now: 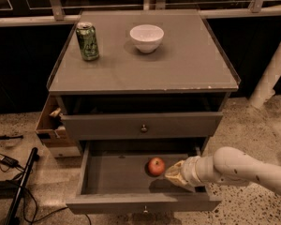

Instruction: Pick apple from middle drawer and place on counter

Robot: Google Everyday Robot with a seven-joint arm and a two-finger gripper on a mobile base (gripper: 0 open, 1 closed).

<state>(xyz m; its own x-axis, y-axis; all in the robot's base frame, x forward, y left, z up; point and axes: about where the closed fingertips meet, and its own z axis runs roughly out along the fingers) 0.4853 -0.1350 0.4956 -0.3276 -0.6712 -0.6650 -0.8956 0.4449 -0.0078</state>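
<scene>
Inside the middle drawer [113, 176], the gripper [174, 172] sits just beside the apple [155, 166]; its state is unclear.

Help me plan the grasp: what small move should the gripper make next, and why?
Probably ease the gripper a little left toward the apple. It hovers inside the open middle drawer just right of the apple, seemingly beside it rather than around it, so the pick isn't secured.
</scene>
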